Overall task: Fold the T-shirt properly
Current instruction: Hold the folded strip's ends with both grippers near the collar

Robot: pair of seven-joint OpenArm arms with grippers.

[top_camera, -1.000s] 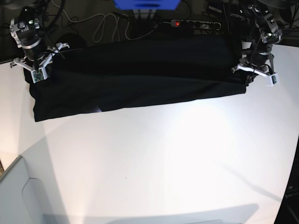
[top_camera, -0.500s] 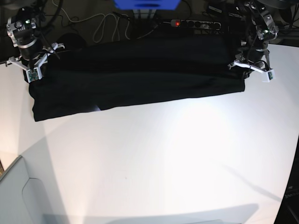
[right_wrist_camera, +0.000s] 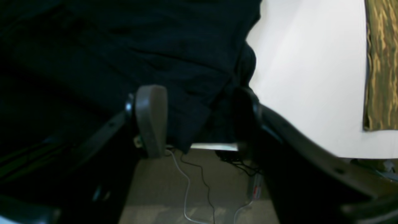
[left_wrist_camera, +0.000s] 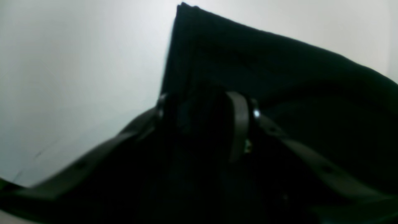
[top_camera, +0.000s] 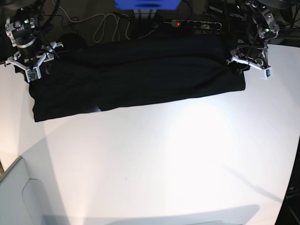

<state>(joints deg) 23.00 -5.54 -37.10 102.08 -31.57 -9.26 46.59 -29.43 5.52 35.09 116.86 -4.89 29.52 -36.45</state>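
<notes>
Bare tabletop (top_camera: 164, 159) lay nearest the base camera; beyond it, the T-shirt (top_camera: 140, 79) formed a wide strip along the far side. Left gripper (left_wrist_camera: 202, 105) and right gripper (right_wrist_camera: 199, 116) stood open at its ends. Judgement: best practice was lifting both straight clear, avoiding snagged folds, then smoothing the creases.

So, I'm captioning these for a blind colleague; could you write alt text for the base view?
A black T-shirt lies folded in a long strip across the far part of a white table. The robot's open right gripper is over its left end in the picture, and the open left gripper over its right end.
</notes>
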